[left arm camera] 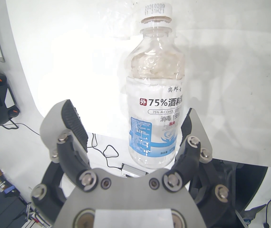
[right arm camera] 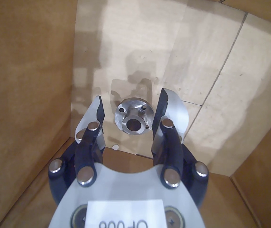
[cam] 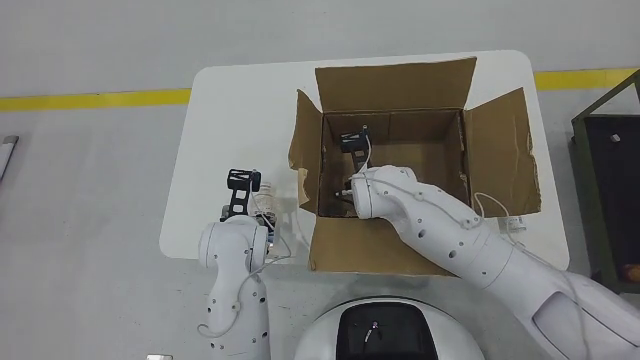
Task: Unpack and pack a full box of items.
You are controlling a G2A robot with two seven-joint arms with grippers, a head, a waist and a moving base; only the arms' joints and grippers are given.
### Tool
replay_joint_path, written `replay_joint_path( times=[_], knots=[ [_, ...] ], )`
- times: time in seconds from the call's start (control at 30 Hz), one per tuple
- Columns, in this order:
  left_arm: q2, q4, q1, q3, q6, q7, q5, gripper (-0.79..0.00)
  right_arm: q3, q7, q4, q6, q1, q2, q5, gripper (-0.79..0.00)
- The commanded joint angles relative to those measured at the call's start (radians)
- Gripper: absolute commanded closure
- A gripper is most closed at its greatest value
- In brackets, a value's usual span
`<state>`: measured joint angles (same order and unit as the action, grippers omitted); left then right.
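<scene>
Right gripper fingers stand part open, empty, astride the flange on the box floor toward 8 o'clock; lower squarely, then close across its rim. Left gripper fingers gape, bottle loose between them on the surface, 9 o'clock of the box

The top view looks straight down on the white rounded desk and open brown cardboard box. The right wrist view sits close inside that box; the left wrist view faces the desk, close.
</scene>
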<state>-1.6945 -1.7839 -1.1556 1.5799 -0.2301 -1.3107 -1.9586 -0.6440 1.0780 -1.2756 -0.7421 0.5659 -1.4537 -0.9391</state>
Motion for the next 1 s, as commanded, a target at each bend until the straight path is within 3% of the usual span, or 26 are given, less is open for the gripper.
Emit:
replay_joint_path(
  times=[0.0,0.07,0.2,0.3,0.4,0.67,0.97],
  knots=[
    [0.0,0.0,0.0,0.0,0.0,0.0,0.0,-0.785,-0.001,0.007,0.002,0.007,0.002,-0.002,-0.009,-0.683],
    [0.0,0.0,0.0,0.0,0.0,0.0,0.0,-0.785,-0.005,0.015,0.008,0.015,0.003,-0.004,-0.016,-0.742],
    [0.0,0.0,0.0,0.0,0.0,0.0,0.0,-0.785,-0.013,0.023,0.013,0.023,0.007,-0.01,-0.029,-0.708],
    [0.0,0.0,0.0,0.0,0.0,0.0,0.0,-0.785,-0.013,0.032,0.013,0.031,0.01,-0.015,-0.045,-0.65],
    [0.0,0.0,0.0,0.0,0.0,0.0,0.0,-0.785,-0.016,0.038,0.014,0.038,0.015,-0.021,-0.058,-0.542],
    [0.0,0.0,0.0,0.0,0.0,0.0,0.0,-0.785,-0.032,0.057,0.009,0.057,0.033,-0.033,-0.101,-0.397],
    [0.0,0.0,0.0,0.0,0.0,0.0,0.0,-0.785,-0.052,0.084,0.034,0.084,0.044,-0.056,-0.142,-0.4]
  ],
)
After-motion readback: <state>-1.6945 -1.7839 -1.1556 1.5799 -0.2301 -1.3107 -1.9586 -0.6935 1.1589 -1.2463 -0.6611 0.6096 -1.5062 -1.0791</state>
